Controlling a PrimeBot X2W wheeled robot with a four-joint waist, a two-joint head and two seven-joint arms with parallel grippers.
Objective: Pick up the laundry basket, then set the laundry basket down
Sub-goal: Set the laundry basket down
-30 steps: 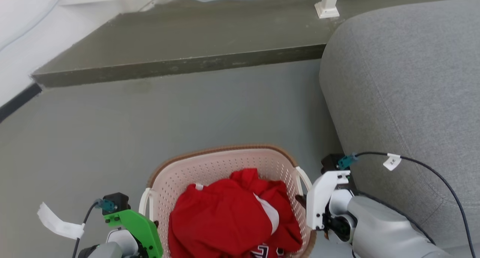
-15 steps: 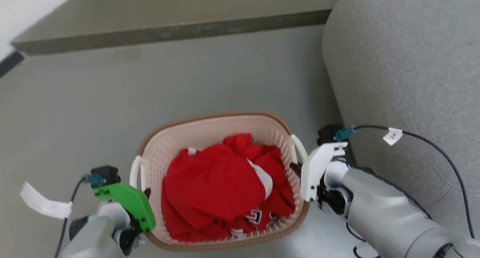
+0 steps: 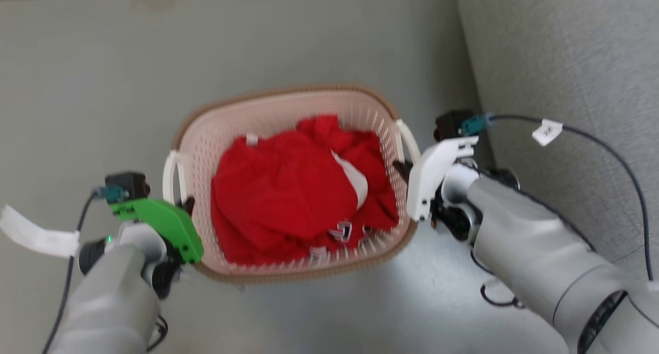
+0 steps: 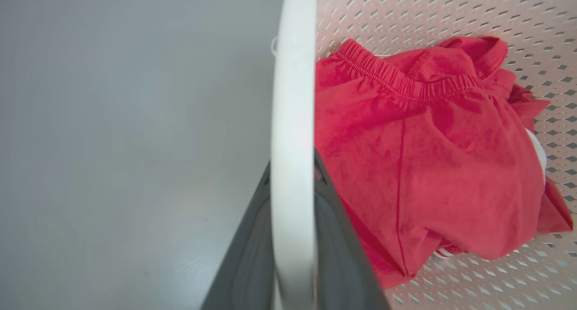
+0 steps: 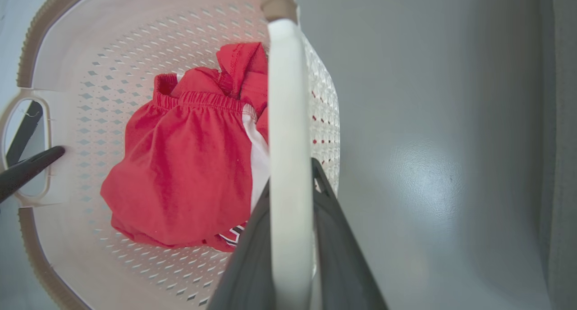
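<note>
Though near laundry basket point(image 3: 309, 104), sofa point(image 3: 561, 76) apart.

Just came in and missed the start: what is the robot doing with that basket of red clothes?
The robot grips the laundry basket with both arms. Its left tool is shut on the left loop handle, and its right tool on the right loop handle. Red clothes lie inside. A grey sofa stands to the robot's right. Whether the basket is off the floor cannot be told.
</note>
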